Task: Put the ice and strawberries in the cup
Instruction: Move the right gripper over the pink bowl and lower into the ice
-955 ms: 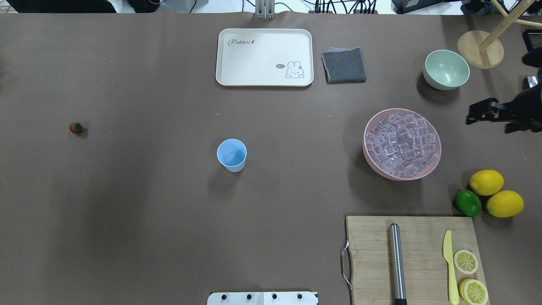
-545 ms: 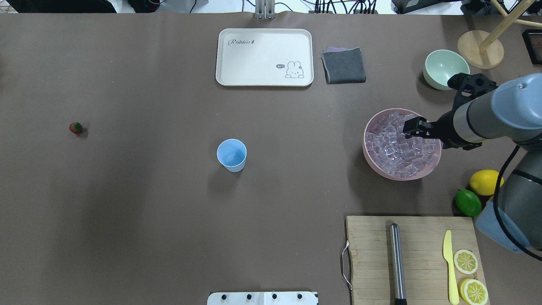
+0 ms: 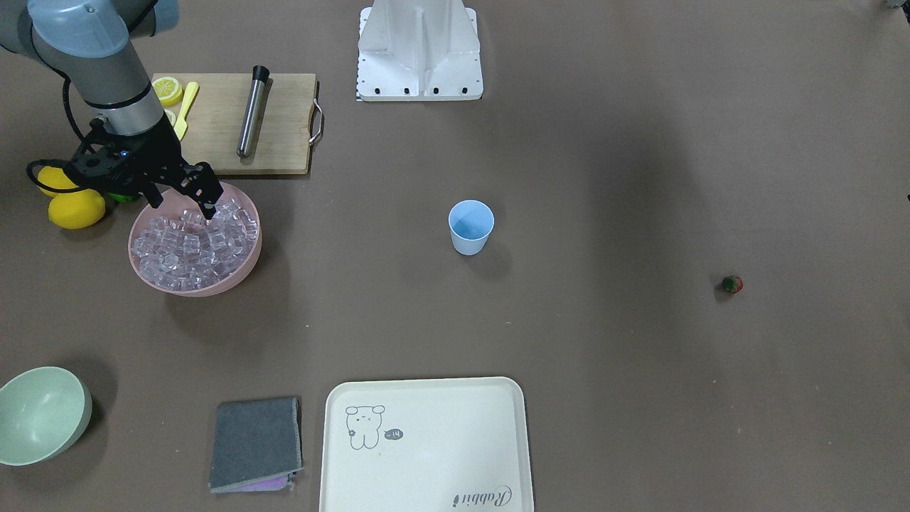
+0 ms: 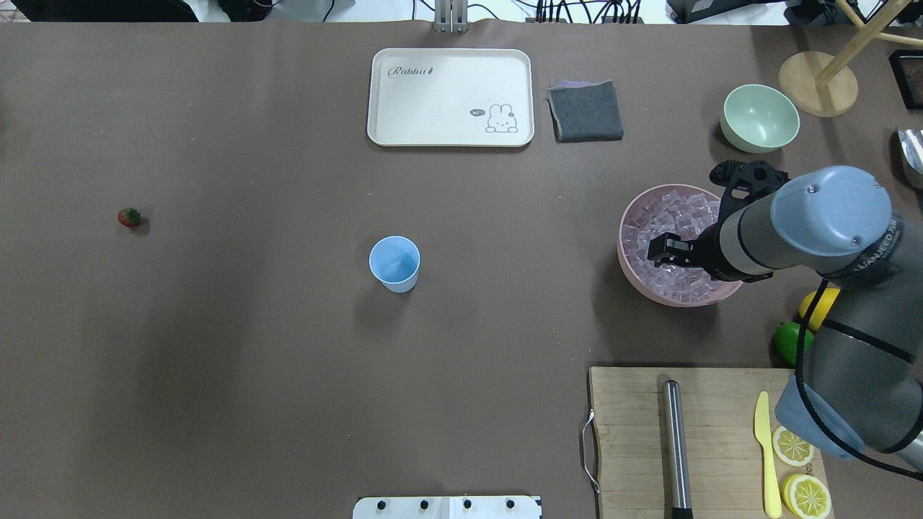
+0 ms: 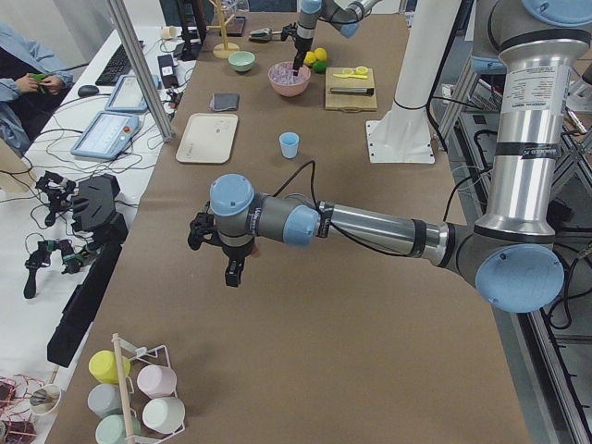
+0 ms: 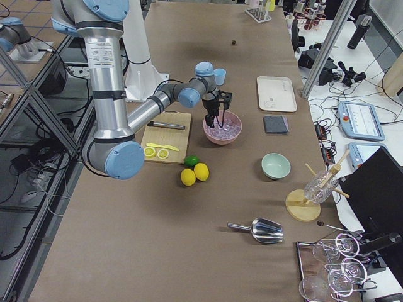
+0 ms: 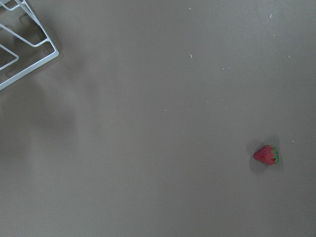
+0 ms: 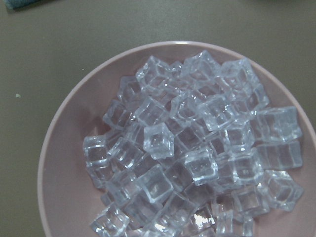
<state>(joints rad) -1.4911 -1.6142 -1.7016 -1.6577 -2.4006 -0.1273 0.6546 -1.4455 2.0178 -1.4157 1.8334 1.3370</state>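
The pale blue cup [image 4: 394,263] [image 3: 470,226] stands upright mid-table, apart from both arms. A heap of clear ice [image 4: 663,222] [image 8: 192,148] fills the pink bowl [image 4: 629,270] [image 3: 213,288]. My right gripper [image 4: 657,251] [image 3: 181,201] hangs open just over the ice, fingers pointing down with nothing between them. One small strawberry [image 4: 130,217] [image 7: 266,154] lies alone at the far left. My left gripper [image 5: 215,254] hovers near it and shows only in the exterior left view, wide open.
A cream tray [image 4: 451,97], a grey cloth [image 4: 585,110] and a pale green bowl [image 4: 760,117] line the far side. A cutting board [image 4: 627,432] holds a steel rod, a yellow knife and lemon slices. Lemons and a lime [image 3: 71,206] sit beside the pink bowl.
My right arm has swung in from the right edge and its gripper has travelled left across the pink bowl, now over the ice. Cup and strawberry have not moved.
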